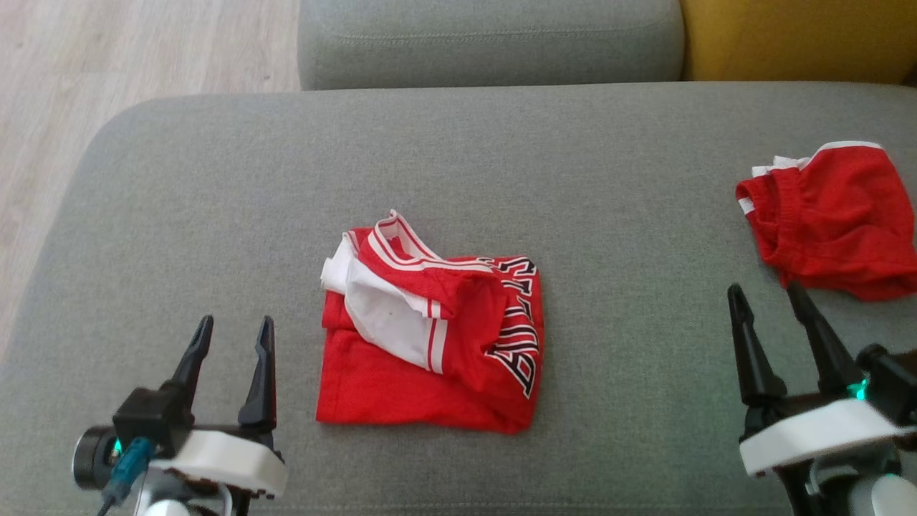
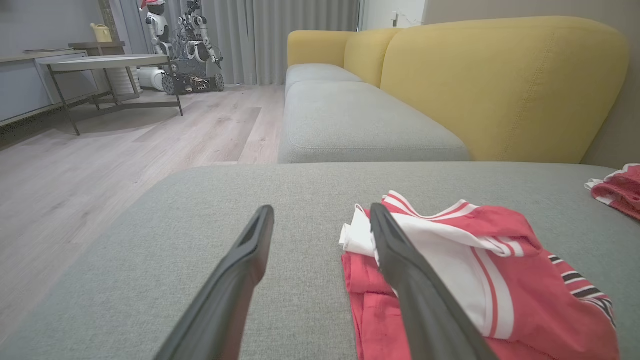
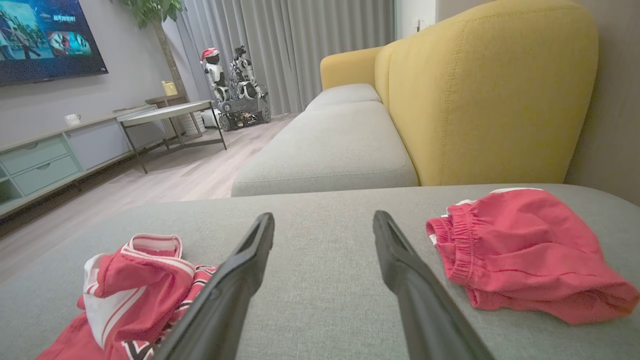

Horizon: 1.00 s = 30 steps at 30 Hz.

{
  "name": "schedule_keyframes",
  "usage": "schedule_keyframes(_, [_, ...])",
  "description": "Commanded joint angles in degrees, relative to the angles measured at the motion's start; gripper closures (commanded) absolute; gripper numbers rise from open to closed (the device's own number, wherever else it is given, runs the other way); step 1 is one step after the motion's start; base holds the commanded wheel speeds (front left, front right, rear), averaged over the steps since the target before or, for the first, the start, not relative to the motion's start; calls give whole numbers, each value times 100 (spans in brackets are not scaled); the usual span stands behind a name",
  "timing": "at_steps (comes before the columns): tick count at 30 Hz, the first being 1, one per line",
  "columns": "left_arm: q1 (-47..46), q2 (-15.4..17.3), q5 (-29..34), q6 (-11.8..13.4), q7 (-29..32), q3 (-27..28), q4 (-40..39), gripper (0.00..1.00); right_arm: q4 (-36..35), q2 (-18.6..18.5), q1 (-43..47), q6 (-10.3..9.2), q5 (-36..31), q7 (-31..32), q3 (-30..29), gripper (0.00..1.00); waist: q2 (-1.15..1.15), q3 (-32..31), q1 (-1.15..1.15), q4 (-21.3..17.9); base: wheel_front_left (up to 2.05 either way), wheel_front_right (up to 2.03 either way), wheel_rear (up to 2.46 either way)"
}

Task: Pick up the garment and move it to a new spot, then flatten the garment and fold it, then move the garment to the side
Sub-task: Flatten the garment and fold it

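The left gripper (image 1: 236, 320) and right gripper (image 1: 764, 289) are holding their jaws wide open and touching nothing, while the red and white garment (image 1: 430, 358) is lying bunched between them on the grey sofa (image 1: 215, 179).

I can read no full word on any feed. The red garment (image 1: 401, 387) carries big black-and-white block lettering (image 1: 517, 326) along its right edge in the head view, but the cloth is folded and bunched there, so I make out only broken strokes and no sure letter. On the wall screen (image 3: 47, 42) in the right wrist view, a small line of pale characters sits near the top, too blurred to read.
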Motion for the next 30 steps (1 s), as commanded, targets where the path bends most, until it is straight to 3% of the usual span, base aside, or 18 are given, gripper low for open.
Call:
schedule_keyframes(1, [-187, 97, -8, 36, 10, 159, -219, 0, -258, -21, -102, -4, -50, 27, 66, 0, 0, -26, 0, -11, 0, 0, 0])
schedule_keyframes(24, [-325, 151, -63, 64, 14, 34, -241, 0, 2, -64, -299, -4, -106, 189, -38, 0, 0, 136, 0, 141, 0, 0, 0])
schedule_keyframes(26, [-395, 149, -66, 64, -5, 26, -241, 0, 168, -92, -472, -4, -87, 230, 29, 100, 0, 214, 0, 209, 0, 0, 0])
schedule_keyframes(30, [-548, 122, -81, 45, -58, -14, -206, 0, 690, -124, -950, -4, 22, 248, 364, 100, 0, 368, 0, 382, 0, 0, 0])
